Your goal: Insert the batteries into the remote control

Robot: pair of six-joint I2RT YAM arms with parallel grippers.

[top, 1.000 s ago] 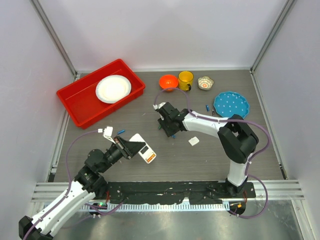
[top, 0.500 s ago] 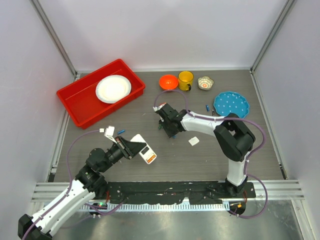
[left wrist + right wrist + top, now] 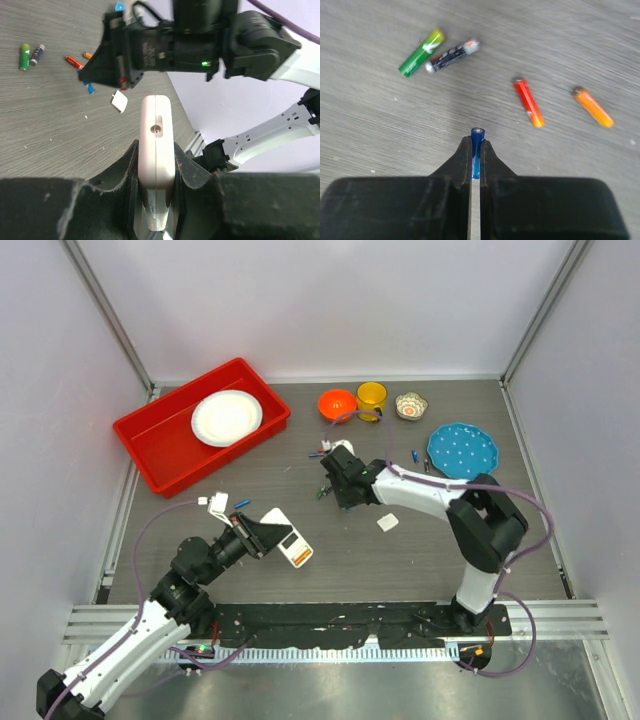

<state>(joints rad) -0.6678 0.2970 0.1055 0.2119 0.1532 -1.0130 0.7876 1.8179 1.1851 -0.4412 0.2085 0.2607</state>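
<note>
The white remote control (image 3: 156, 135) is held edge-on, and my left gripper (image 3: 156, 150) is shut on it. From above, its white face (image 3: 293, 550) shows near the left gripper (image 3: 265, 536). My right gripper (image 3: 476, 145) is shut on a thin blue battery (image 3: 477, 145), lifted just above the table. In the top view the right gripper (image 3: 326, 489) is at mid-table. Ahead of it lie green (image 3: 421, 59), dark blue (image 3: 452, 55), red (image 3: 529, 102) and orange (image 3: 593, 106) batteries.
A small white cover piece (image 3: 387, 522) lies right of the right gripper. A red tray (image 3: 150, 435) holding a white plate is at back left. An orange bowl (image 3: 337, 403), a yellow mug (image 3: 372, 397), a small patterned bowl (image 3: 410, 406) and a blue plate (image 3: 462, 449) stand at the back.
The right gripper has closed on the blue battery and shifted slightly right and back. The left gripper has kept still with the remote.
</note>
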